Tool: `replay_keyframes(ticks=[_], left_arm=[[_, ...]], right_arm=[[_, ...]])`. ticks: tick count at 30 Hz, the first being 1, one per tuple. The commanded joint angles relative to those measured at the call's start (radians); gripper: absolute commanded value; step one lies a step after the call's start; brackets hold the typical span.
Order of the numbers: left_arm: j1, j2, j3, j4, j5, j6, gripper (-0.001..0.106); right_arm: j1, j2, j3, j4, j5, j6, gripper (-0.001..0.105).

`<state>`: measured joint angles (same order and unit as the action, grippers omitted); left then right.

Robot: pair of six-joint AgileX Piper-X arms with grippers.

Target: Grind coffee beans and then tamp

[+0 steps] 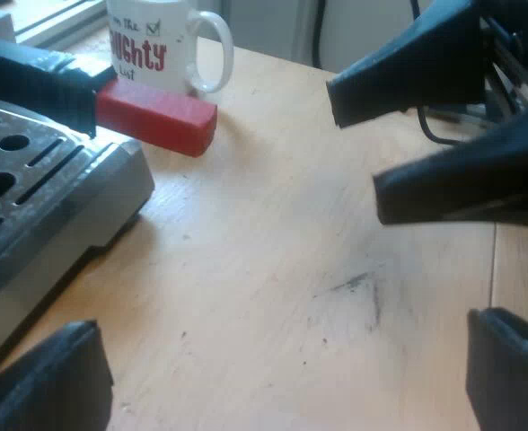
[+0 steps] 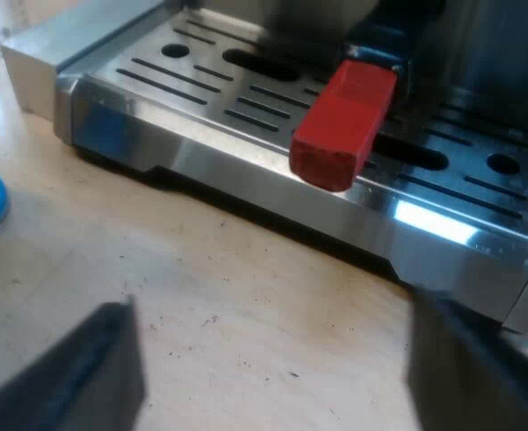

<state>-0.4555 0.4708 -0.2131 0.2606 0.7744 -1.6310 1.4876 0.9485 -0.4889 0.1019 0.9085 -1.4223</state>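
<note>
L gripper [image 1: 286, 377]: fingers wide apart, empty, over tabletop [image 1: 273, 269]. Holder handle [image 2: 345, 126]: red square-section end, dark shaft, juts over espresso machine drip tray [image 2: 246, 171], mug [image 1: 161, 40] near. Prob. rigid, weighty, smooth-faced; grip across red block's flat sides. R gripper [image 2: 273, 377]: wide apart, empty, facing handle.

- Left wrist view: low over the pale wooden desk [image 1: 273, 269], looking alongside the slotted steel drip tray [image 1: 57, 189] toward a white printed mug [image 1: 156, 40].
- Right wrist view: close, facing that tray's front.
- Shared: tray, red block-shaped handle end [image 2: 343, 121].
</note>
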Motion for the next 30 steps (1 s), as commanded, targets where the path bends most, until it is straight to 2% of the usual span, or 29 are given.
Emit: replay_keyframes(ticks=[1, 3, 8, 12, 14, 17, 20, 25, 30], left_arm=[[-0.007, 0.03, -0.001, -0.051, 0.04, -0.001, 0.082], [-0.007, 0.055, -0.001, -0.079, 0.047, -0.001, 0.082], [-0.066, 0.1, -0.001, -0.136, 0.047, -0.001, 0.082], [-0.116, 0.139, -0.001, -0.14, 0.044, -0.001, 0.082], [-0.133, 0.162, -0.001, -0.142, 0.015, -0.001, 0.082], [-0.135, 0.167, -0.001, -0.161, -0.024, -0.001, 0.082], [-0.135, 0.167, -0.001, -0.182, -0.023, -0.001, 0.082], [-0.135, 0.165, -0.001, -0.192, -0.023, -0.001, 0.082], [-0.135, 0.165, -0.001, -0.192, -0.023, -0.001, 0.082]], right_arm=[[-0.007, 0.021, -0.002, -0.017, 0.016, 0.002, 0.037], [-0.007, 0.041, -0.002, -0.026, 0.016, 0.002, 0.032], [-0.007, 0.101, 0.003, -0.111, 0.08, 0.002, 0.032], [-0.007, 0.145, 0.006, -0.191, 0.117, 0.002, 0.032], [-0.017, 0.174, 0.006, -0.229, 0.126, 0.002, 0.032], [-0.036, 0.194, 0.006, -0.257, 0.124, 0.002, 0.032], [-0.057, 0.199, 0.006, -0.278, 0.119, 0.0, 0.032], [-0.132, 0.199, 0.006, -0.293, 0.04, -0.002, 0.03], [-0.173, 0.212, 0.006, -0.301, 0.003, -0.02, 0.018]])
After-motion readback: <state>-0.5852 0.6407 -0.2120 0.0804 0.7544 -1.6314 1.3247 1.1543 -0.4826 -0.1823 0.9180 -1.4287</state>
